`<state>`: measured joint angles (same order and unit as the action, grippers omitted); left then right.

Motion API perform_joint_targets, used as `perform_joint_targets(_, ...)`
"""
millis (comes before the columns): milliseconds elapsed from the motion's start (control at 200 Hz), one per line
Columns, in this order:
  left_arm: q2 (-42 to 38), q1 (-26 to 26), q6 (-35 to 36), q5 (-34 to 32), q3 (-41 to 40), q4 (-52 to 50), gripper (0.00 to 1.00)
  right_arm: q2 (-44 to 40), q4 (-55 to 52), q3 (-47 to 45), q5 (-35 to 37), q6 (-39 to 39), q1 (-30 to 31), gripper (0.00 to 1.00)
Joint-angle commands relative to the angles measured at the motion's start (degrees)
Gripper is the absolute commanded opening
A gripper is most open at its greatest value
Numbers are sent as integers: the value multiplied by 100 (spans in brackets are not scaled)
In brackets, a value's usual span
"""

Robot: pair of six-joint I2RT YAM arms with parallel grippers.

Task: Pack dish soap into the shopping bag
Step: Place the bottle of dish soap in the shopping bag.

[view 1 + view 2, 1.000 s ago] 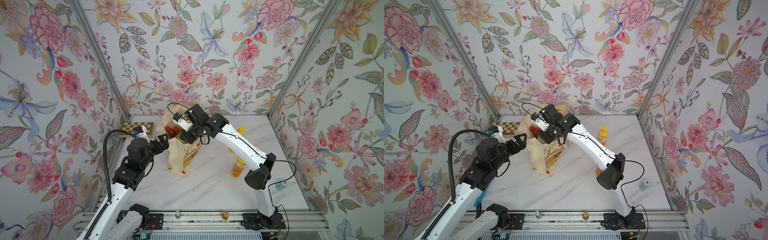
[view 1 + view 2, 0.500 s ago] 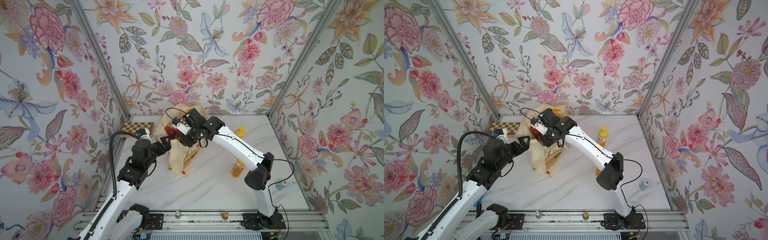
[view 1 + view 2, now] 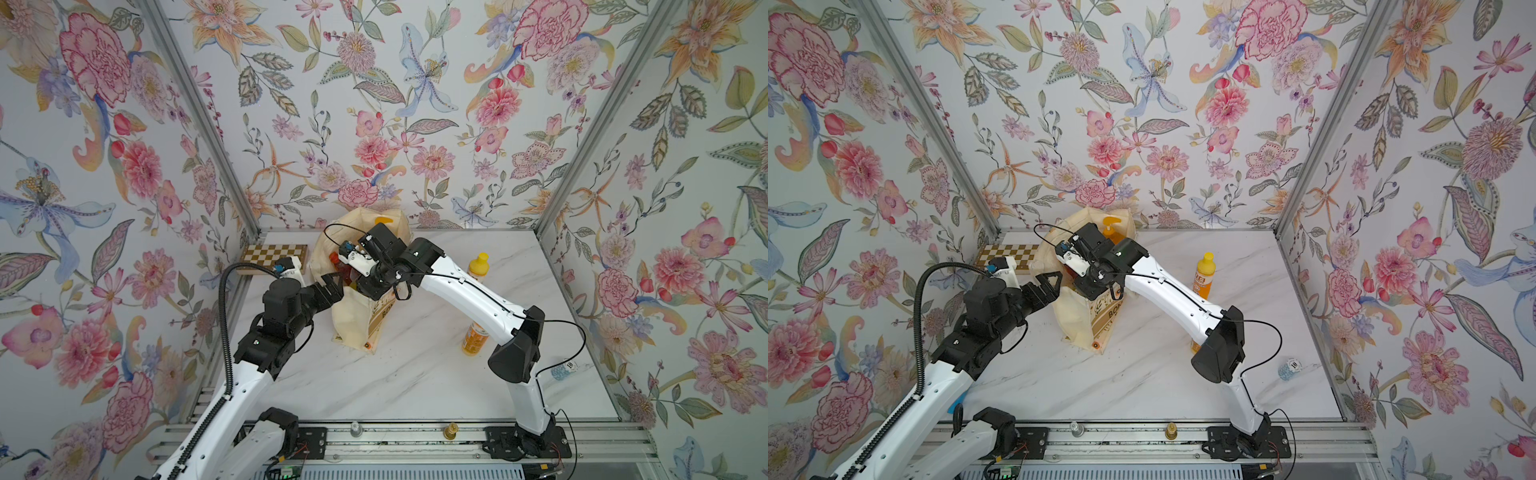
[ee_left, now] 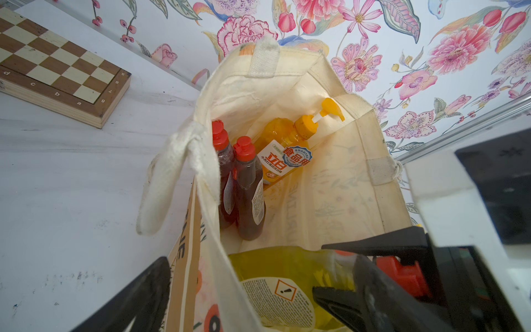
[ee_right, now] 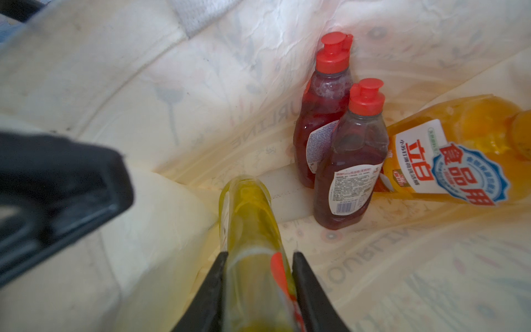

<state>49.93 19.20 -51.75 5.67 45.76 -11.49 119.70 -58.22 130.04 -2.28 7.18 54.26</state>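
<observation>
Fingers [image 5: 207, 301] of the right gripper [image 5: 260, 255] are pinched tight on the neck end of the olive bottle [image 5: 247, 212], which hangs base-down inside the bag [image 4: 339, 201]. Left gripper [image 3: 333, 286] stands wide open at the bag's rim and grips nothing; 1 finger shows outside the cloth in the left wrist view. Already in the bag are 2 red bottles [image 5: 347, 161], upright and touching in a corner, and the pump bottle [image 5: 448, 149] leaning beside them. 2 orange bottles [image 3: 478, 268] stand on the table [image 3: 415, 374], well apart from the bag.

The step in hand looks like setting the olive bottle down. To do it well, I would lower it straight onto the free floor near the red pair. It should be held upright until the base bears weight, and only then should the fingers spread. Letting go early risks toppling it onto the reds.

I cannot tell whether the olive base touches the floor yet, or whether the left finger touches the cloth. The bottle's red cap shows between the fingers. In both top views the right gripper is buried in the bag's mouth. The nearer orange bottle is half hidden behind the right arm [image 3: 469, 295].
</observation>
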Motion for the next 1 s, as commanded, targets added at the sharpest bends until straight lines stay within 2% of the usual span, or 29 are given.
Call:
perform_joint_targets(0,-2,39,-20,100,44,33,98,-298,342,-4,-303,-188,180,0)
perform_joint_targets(145,-51,50,-24,230,-54,-39,87,-312,343,-31,-238,-208,209,0)
perform_joint_targets(325,-227,43,159,181,-70,-465,79,-298,346,-44,-46,-283,183,0)
perform_joint_targets(520,-320,193,439,270,-366,-304,66,-287,356,-7,148,-432,73,0)
perform_joint_targets(776,-383,429,1119,-43,-657,-365,65,-193,368,58,397,-572,-155,0)
perform_joint_targets(946,-513,427,1291,-195,-745,-543,62,-116,380,206,220,-583,-238,0)
perform_joint_targets(996,-559,429,1365,-231,-711,-619,57,-124,381,196,277,-585,-245,0)
